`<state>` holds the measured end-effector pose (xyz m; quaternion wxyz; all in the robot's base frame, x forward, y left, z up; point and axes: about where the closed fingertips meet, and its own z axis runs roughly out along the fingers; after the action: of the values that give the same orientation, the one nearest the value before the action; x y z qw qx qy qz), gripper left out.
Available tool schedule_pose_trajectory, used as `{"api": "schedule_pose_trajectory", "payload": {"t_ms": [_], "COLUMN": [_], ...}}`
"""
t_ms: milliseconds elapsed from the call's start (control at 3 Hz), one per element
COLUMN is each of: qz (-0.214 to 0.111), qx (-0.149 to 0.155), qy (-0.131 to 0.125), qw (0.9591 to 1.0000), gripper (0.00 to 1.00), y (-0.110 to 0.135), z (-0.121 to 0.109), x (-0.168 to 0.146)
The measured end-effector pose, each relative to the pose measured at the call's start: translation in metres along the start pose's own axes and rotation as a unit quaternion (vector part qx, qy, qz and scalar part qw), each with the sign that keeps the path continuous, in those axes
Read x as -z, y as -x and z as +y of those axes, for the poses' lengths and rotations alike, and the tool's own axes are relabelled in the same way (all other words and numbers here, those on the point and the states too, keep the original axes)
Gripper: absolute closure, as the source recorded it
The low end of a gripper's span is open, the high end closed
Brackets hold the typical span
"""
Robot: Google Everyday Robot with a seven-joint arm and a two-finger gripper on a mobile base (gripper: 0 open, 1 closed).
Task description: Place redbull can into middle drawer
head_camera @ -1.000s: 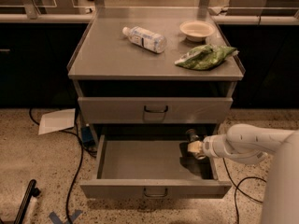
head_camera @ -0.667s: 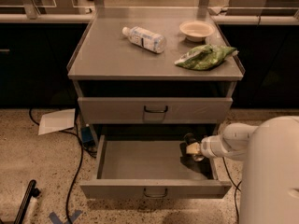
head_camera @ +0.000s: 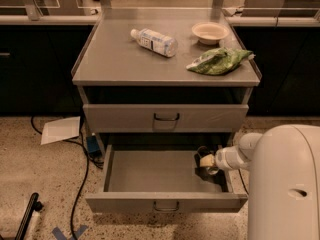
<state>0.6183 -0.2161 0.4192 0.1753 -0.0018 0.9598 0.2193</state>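
The middle drawer (head_camera: 150, 170) is pulled open below the closed upper drawer front (head_camera: 165, 117). It is wide, shallow and grey, with a small loop handle (head_camera: 165, 206) on its front. My gripper (head_camera: 204, 161) reaches in from the right and sits low inside the drawer's right end, near its side wall. A dim shiny shape (head_camera: 211, 170) lies right at the gripper, dark against the drawer floor. It may be the redbull can, but I cannot tell, nor whether it is held.
On the cabinet top (head_camera: 110, 59) lie a clear plastic bottle (head_camera: 154, 41), a small bowl (head_camera: 210, 32) and a green bag (head_camera: 217, 61). My white arm (head_camera: 285, 184) fills the lower right. Cables (head_camera: 80, 184) and a sheet of paper (head_camera: 61, 130) lie on the floor at left.
My white arm body has swung nearer the camera and now covers more of the lower right. The gripper has stayed in the drawer's right end.
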Motion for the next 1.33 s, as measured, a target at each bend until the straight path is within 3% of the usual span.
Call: {"api": "schedule_pose_trajectory", "payload": {"t_ms": [1000, 1333], "qz": [0.0, 0.0], "qx": [0.0, 0.0], "qy": [0.0, 0.0], "qw": [1.0, 1.0], "gripper": [0.11, 0.0], "y": [-0.0001, -0.0001], "z": [0.0001, 0.0001], "x": [-0.0001, -0.0002]}}
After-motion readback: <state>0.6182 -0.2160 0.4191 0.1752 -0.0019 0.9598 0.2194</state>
